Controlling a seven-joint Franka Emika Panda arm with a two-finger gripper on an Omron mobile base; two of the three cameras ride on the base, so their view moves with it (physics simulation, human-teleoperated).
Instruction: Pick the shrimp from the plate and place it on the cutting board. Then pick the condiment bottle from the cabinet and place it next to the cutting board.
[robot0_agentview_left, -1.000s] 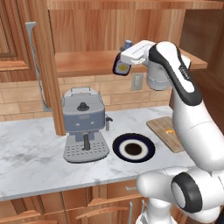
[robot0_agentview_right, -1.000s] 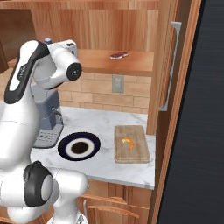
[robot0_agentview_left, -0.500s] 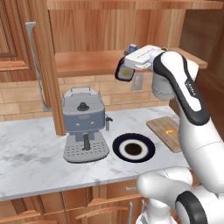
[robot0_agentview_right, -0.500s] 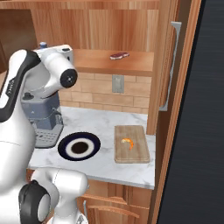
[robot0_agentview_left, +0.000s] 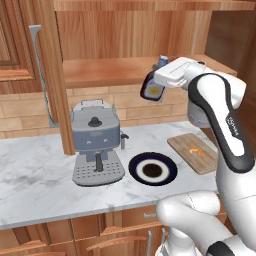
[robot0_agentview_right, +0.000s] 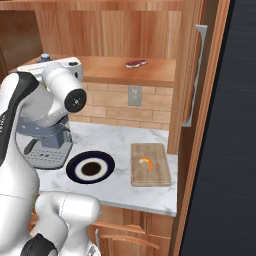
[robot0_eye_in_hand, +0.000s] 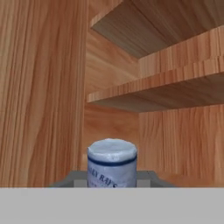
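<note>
My gripper (robot0_agentview_left: 159, 80) is shut on the condiment bottle (robot0_agentview_left: 151, 91), a dark-brown bottle with a blue cap and a yellow-and-white label. The bottle hangs tilted in the air, just in front of the cabinet (robot0_agentview_left: 107, 70) shelf edge and high above the plate (robot0_agentview_left: 134, 167). In the hand view its pale cap (robot0_eye_in_hand: 112, 159) rises between the fingers of the gripper (robot0_eye_in_hand: 112, 178), with cabinet (robot0_eye_in_hand: 175, 74) shelves behind. The shrimp (robot0_agentview_left: 196, 151) lies on the cutting board (robot0_agentview_left: 184, 144) at the right of the counter. From the right base view I see the shrimp (robot0_agentview_right: 145, 162), cutting board (robot0_agentview_right: 155, 176) and plate (robot0_agentview_right: 72, 167).
A grey coffee machine (robot0_agentview_left: 95, 140) stands left of the plate under the shelf. A small dark red lump (robot0_agentview_right: 136, 63) rests on the cabinet shelf (robot0_agentview_right: 150, 72). A wooden post (robot0_agentview_left: 52, 75) rises left of the machine. Bare marble counter (robot0_agentview_left: 35, 170) lies at the left.
The hand has carried the bottle slightly down and out from the shelf, and the arm's elbow has swung over to the side. Shrimp, board and plate have not moved.
</note>
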